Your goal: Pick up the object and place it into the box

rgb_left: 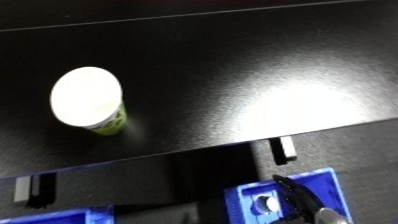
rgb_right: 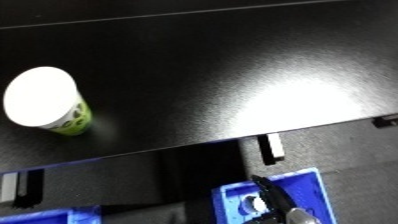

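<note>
Your cup [rgb_left: 87,99], white-topped with a green-patterned side, stood upright on the black desk [rgb_left: 266,65], far over on its left part. 1 hand, your right hand [rgb_left: 298,197], showed only as dark fingers at the lower edge, over a blue bin [rgb_left: 324,182] below the desk's front edge; whether it was wide or closed, you could not tell. It was well apart from the cup.

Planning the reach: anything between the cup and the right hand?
No objects. In the left eye view, only bare black table and its front edge lie between the cup and the right hand, which is low over a blue bin.
</note>
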### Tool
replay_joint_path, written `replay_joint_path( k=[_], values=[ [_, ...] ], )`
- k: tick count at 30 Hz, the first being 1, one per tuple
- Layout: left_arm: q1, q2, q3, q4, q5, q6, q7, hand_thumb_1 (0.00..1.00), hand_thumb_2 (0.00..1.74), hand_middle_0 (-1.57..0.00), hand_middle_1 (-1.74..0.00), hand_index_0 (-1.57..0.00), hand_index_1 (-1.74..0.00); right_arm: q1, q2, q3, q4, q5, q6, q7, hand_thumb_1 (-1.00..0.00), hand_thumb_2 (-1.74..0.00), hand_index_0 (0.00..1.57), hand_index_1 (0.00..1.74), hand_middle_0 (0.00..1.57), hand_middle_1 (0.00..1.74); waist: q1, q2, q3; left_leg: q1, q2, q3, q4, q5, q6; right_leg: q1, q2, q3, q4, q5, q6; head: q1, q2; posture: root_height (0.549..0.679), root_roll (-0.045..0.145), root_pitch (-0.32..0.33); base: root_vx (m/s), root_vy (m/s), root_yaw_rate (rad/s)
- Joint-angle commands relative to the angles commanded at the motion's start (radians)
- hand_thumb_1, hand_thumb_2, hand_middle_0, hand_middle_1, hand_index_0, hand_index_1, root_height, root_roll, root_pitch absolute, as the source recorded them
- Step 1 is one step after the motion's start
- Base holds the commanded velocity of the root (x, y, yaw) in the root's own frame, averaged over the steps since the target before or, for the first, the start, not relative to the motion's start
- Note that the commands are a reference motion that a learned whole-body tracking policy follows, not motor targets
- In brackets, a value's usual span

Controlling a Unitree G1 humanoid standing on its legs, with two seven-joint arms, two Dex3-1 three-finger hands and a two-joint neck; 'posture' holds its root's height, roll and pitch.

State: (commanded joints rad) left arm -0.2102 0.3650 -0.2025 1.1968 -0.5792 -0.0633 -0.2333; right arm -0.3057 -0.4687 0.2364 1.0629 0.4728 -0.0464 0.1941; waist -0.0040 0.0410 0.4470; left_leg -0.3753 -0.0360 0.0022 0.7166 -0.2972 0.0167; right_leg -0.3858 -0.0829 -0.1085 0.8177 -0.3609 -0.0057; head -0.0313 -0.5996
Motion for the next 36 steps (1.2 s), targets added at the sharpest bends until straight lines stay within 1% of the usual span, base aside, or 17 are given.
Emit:
replay_joint_path(
  k=[2, 4, 8, 12, 14, 16, 17, 21, 22, 24, 27, 30, 33, 36],
  values=[
    [-0.005, 0.008, 0.001, -0.006, 0.000, 0.001, -0.002, 0.00, 0.00, 0.00, 0.00, 0.00, 0.00, 0.003, 0.008, 0.003, -0.003, 0.004, 0.008, -0.010, 0.00, 0.00, 0.00, 0.00, 0.00, 0.00, 0.007, 0.000, 0.003, -0.003, 0.000, -0.004, -0.004, 0.007, 0.0002, -0.002, -0.0054, -0.007, 0.005, 0.001, 0.0041, -0.040, -0.002, 0.633, 0.051, -0.040, 0.005, -0.003, 0.173],
    [-0.010, 0.014, 0.003, -0.013, -0.008, -0.001, -0.003, 0.00, 0.00, 0.00, 0.00, 0.00, 0.00, 0.005, 0.017, 0.009, -0.005, -0.003, 0.012, -0.018, 0.00, 0.00, 0.00, 0.00, 0.00, 0.00, 0.013, -0.001, 0.007, -0.006, 0.000, -0.006, -0.008, 0.014, 0.0001, -0.005, -0.0108, -0.013, 0.009, 0.003, 0.0086, -0.070, -0.019, 0.632, 0.048, -0.040, -0.004, 0.025, 0.141],
    [-0.016, 0.024, 0.004, -0.039, -0.024, 0.001, 0.004, 0.00, 0.00, 0.00, 0.00, 0.00, 0.00, 0.013, 0.034, 0.023, -0.005, -0.004, 0.004, -0.035, 0.00, 0.00, 0.00, 0.00, 0.00, 0.00, 0.026, -0.004, 0.018, -0.009, 0.003, -0.014, -0.017, 0.025, 0.0001, -0.012, -0.0215, -0.026, 0.017, 0.007, 0.0178, -0.123, -0.033, 0.631, 0.042, -0.040, -0.006, 0.017, 0.154],
    [-0.024, 0.032, 0.001, -0.053, -0.024, 0.004, 0.009, 0.00, 0.00, 0.00, 0.00, 0.00, 0.00, 0.018, 0.048, 0.037, -0.006, 0.015, -0.001, -0.053, 0.00, 0.00, 0.00, 0.00, 0.00, 0.00, 0.040, -0.011, 0.027, -0.009, 0.006, -0.023, -0.025, 0.032, 0.0012, -0.014, -0.0302, -0.037, 0.018, 0.011, 0.0272, -0.149, -0.061, 0.632, 0.035, -0.040, -0.006, -0.008, 0.156],
    [-0.029, 0.033, 0.000, -0.052, -0.030, 0.000, 0.011, 0.00, 0.00, 0.00, 0.00, 0.00, 0.00, 0.014, 0.052, 0.046, -0.003, 0.012, 0.001, -0.056, 0.00, 0.00, 0.00, 0.00, 0.00, 0.00, 0.045, -0.015, 0.030, -0.009, 0.007, -0.027, -0.026, 0.031, 0.0019, -0.012, -0.0327, -0.042, 0.016, 0.013, 0.0298, -0.150, -0.091, 0.632, 0.033, -0.040, -0.010, -0.002, 0.092],
    [-0.034, 0.034, 0.000, -0.051, -0.038, -0.004, 0.015, 0.00, 0.00, 0.00, 0.00, 0.00, 0.00, 0.009, 0.055, 0.054, 0.005, 0.010, 0.001, -0.055, 0.00, 0.00, 0.00, 0.00, 0.00, 0.00, 0.051, -0.019, 0.032, -0.007, 0.009, -0.031, -0.027, 0.030, 0.0019, -0.006, -0.0346, -0.046, 0.012, 0.013, 0.0308, -0.157, -0.127, 0.632, 0.031, -0.041, -0.002, 0.006, 0.065],
    [-0.036, 0.035, 0.000, -0.050, -0.042, -0.004, 0.016, 0.00, 0.00, 0.00, 0.00, 0.00, 0.00, 0.006, 0.056, 0.057, 0.010, 0.012, 0.000, -0.055, 0.00, 0.00, 0.00, 0.00, 0.00, 0.00, 0.053, -0.021, 0.032, -0.005, 0.011, -0.033, -0.028, 0.030, 0.0018, -0.003, -0.0355, -0.048, 0.010, 0.013, 0.0309, -0.160, -0.136, 0.632, 0.030, -0.042, 0.008, 0.007, 0.051],
    [-0.042, 0.038, 0.000, -0.052, -0.049, -0.008, 0.018, 0.00, 0.00, 0.00, 0.00, 0.00, 0.00, 0.001, 0.059, 0.057, 0.029, 0.042, -0.003, -0.052, 0.00, 0.00, 0.00, 0.00, 0.00, 0.00, 0.062, -0.027, 0.032, 0.005, 0.012, -0.040, -0.032, 0.029, 0.0016, 0.013, -0.0394, -0.054, 0.002, 0.012, 0.0306, -0.209, -0.225, 0.633, 0.029, -0.048, 0.022, 0.006, 0.064],
    [-0.043, 0.037, -0.001, -0.052, -0.049, -0.011, 0.017, 0.00, 0.00, 0.00, 0.00, 0.00, 0.00, 0.000, 0.061, 0.056, 0.034, 0.044, -0.002, -0.051, 0.00, 0.00, 0.00, 0.00, 0.00, 0.00, 0.064, -0.028, 0.032, 0.008, 0.012, -0.042, -0.034, 0.028, 0.0018, 0.017, -0.0403, -0.056, -0.001, 0.012, 0.0306, -0.224, -0.250, 0.633, 0.029, -0.050, 0.026, 0.006, 0.076],
    [-0.047, 0.036, -0.003, -0.054, -0.051, -0.019, 0.014, 0.00, 0.00, 0.00, 0.00, 0.00, 0.00, 0.001, 0.065, 0.055, 0.045, 0.041, 0.000, -0.047, 0.00, 0.00, 0.00, 0.00, 0.00, 0.00, 0.067, -0.030, 0.032, 0.016, 0.011, -0.044, -0.038, 0.027, 0.0023, 0.025, -0.0425, -0.059, -0.003, 0.012, 0.0308, -0.247, -0.282, 0.633, 0.029, -0.054, 0.026, 0.005, 0.070],
    [-0.052, 0.035, -0.003, -0.058, -0.048, -0.034, 0.003, 0.00, 0.00, 0.00, 0.00, 0.00, 0.00, 0.006, 0.074, 0.053, 0.065, 0.041, 0.000, -0.044, 0.00, 0.00, 0.00, 0.00, 0.00, 0.00, 0.072, -0.031, 0.031, 0.028, 0.012, -0.047, -0.042, 0.024, 0.0032, 0.036, -0.0470, -0.063, -0.004, 0.008, 0.0316, -0.264, -0.297, 0.634, 0.028, -0.061, 0.039, 0.005, 0.066],
    [-0.051, 0.036, -0.003, -0.074, -0.027, -0.061, -0.040, 0.00, 0.00, 0.00, 0.00, 0.00, 0.00, 0.016, 0.080, 0.047, 0.085, 0.059, -0.003, -0.045, 0.00, 0.00, 0.00, 0.00, 0.00, 0.00, 0.075, -0.032, 0.029, 0.040, 0.014, -0.048, -0.044, 0.019, 0.0048, 0.049, -0.0510, -0.066, -0.006, 0.004, 0.0326, -0.288, -0.293, 0.634, 0.028, -0.067, 0.042, 0.017, 0.024],
    [-0.043, 0.044, -0.013, -0.116, -0.029, -0.081, -0.147, 0.00, 0.00, 0.00, 0.00, 0.00, 0.00, 0.035, 0.078, 0.037, 0.091, 0.060, -0.003, -0.038, 0.00, 0.00, 0.00, 0.00, 0.00, 0.00, 0.078, -0.031, 0.028, 0.047, 0.014, -0.048, -0.040, 0.010, 0.0071, 0.060, -0.0535, -0.067, -0.010, 0.002, 0.0346, -0.306, -0.279, 0.634, 0.028, -0.071, 0.031, 0.027, -0.031],
    [-0.032, 0.055, -0.030, -0.188, -0.059, -0.075, -0.259, 0.00, 0.00, 0.00, 0.00, 0.00, 0.00, 0.055, 0.071, 0.030, 0.086, 0.047, -0.002, -0.030, 0.00, 0.00, 0.00, 0.00, 0.00, 0.00, 0.082, -0.029, 0.030, 0.050, 0.014, -0.046, -0.036, 0.003, 0.0102, 0.067, -0.0560, -0.068, -0.014, 0.003, 0.0387, -0.313, -0.249, 0.634, 0.026, -0.074, 0.022, 0.020, -0.028]
  ],
)
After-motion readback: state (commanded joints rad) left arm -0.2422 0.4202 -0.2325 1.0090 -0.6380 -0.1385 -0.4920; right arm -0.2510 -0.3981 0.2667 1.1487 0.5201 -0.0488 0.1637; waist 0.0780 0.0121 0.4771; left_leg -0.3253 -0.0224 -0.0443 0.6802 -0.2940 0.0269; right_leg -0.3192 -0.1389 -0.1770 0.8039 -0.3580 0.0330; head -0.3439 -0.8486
